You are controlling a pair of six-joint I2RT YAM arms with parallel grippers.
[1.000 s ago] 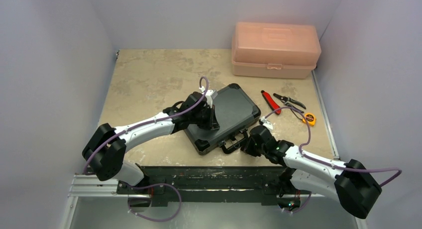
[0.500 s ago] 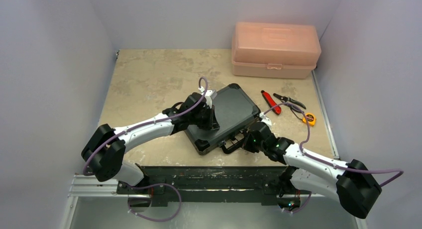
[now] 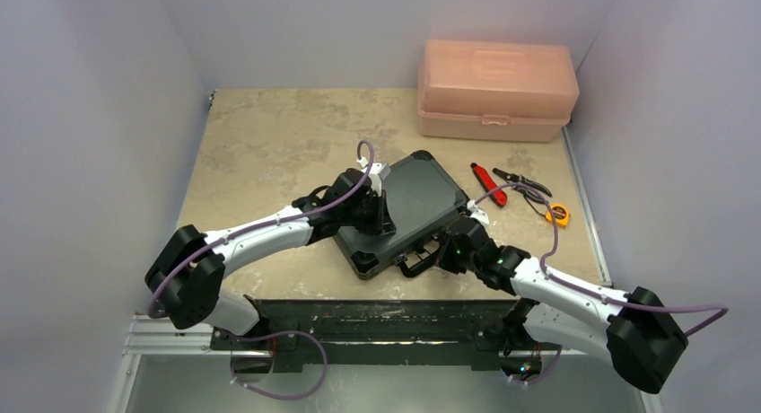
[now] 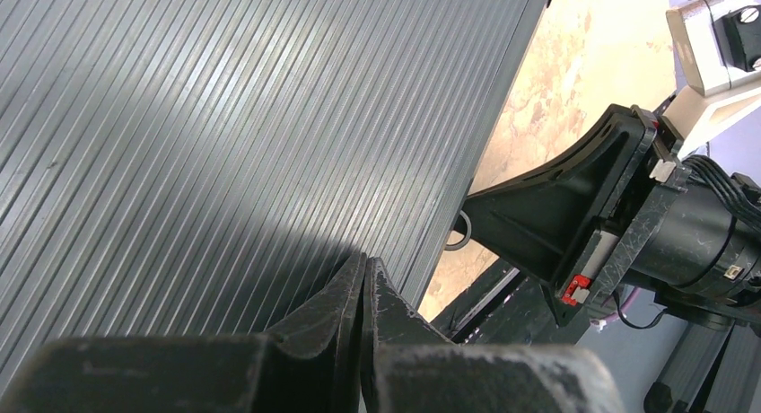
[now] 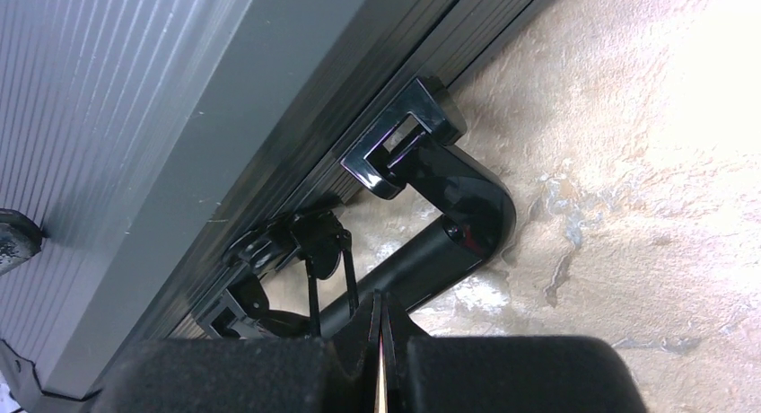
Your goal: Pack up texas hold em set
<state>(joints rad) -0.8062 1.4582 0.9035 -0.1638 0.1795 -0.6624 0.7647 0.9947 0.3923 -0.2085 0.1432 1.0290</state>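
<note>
The black ribbed poker case (image 3: 417, 202) lies shut and skewed at the table's middle. My left gripper (image 3: 381, 223) is shut and empty, its tips pressing down on the ribbed lid (image 4: 224, 144) near the case's front edge; the tips show in the left wrist view (image 4: 363, 274). My right gripper (image 3: 446, 251) is shut and empty at the case's front side, its tips (image 5: 379, 307) against the black carry handle (image 5: 449, 238), beside a latch (image 5: 301, 242). The handle also shows in the top view (image 3: 415, 266).
A pink plastic toolbox (image 3: 496, 90) stands at the back right. A red-handled tool (image 3: 489, 183), black pliers (image 3: 520, 181) and an orange tape measure (image 3: 558, 215) lie right of the case. The table's near edge runs just in front of the right gripper.
My right gripper has moved up slightly at the case's handle and latch. The left gripper has stayed on the lid.
</note>
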